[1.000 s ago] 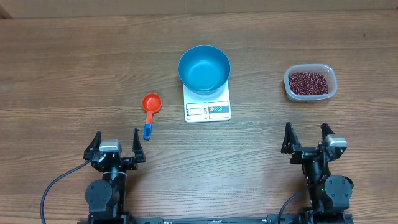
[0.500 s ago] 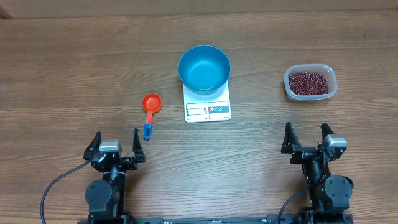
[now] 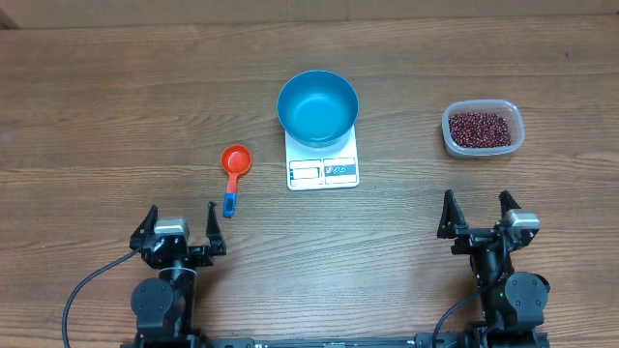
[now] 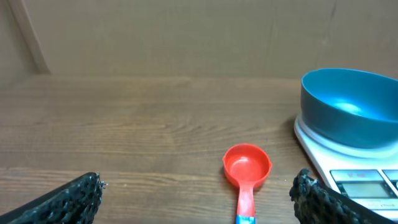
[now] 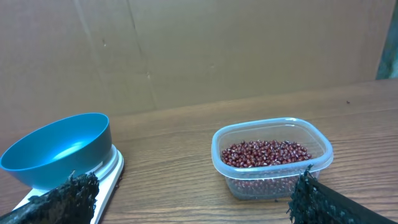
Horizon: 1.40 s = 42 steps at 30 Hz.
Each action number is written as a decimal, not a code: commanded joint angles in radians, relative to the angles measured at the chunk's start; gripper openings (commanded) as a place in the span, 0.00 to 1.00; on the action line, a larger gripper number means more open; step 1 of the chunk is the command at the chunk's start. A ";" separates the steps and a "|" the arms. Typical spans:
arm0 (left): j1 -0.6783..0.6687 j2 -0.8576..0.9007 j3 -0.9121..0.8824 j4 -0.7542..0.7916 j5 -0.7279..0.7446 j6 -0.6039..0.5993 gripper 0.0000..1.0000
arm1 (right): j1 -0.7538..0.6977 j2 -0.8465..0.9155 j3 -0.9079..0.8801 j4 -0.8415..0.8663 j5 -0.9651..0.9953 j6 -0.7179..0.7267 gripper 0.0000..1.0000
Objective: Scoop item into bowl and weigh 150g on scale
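The task is at its opening step. The bowl (image 3: 317, 104) sits empty on the scale (image 3: 323, 166), and the red scoop (image 3: 233, 174) lies untouched on the desk (image 3: 97, 97). The left fingers (image 3: 212, 213) and the right fingers (image 3: 448, 208) are both spread wide and grip nothing.

The scoop probably has to be picked up first. It lies just ahead of the left fingers, nearer the right-hand one of the pair, with its blue handle end pointing back at them and not touching. The next move would call for the left fingers to reach forward a little, come down, and close across the thin handle, which runs roughly along their line of reach.

The beans (image 3: 479, 127) lie heaped in a clear tub (image 3: 513, 145) well ahead of the right fingers. The bowl and scale stand ahead and between the two pairs, to the right of the left fingers and to the left of the right ones.
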 commanded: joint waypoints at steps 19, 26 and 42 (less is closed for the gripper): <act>0.005 0.218 0.224 -0.099 -0.003 0.022 0.99 | 0.006 -0.010 -0.011 0.005 -0.001 -0.005 1.00; 0.005 0.385 0.328 -0.100 -0.002 0.023 1.00 | 0.006 -0.010 -0.011 0.005 -0.001 -0.005 1.00; 0.005 0.676 0.536 -0.225 0.000 0.023 0.99 | 0.006 -0.010 -0.011 0.005 -0.001 -0.005 1.00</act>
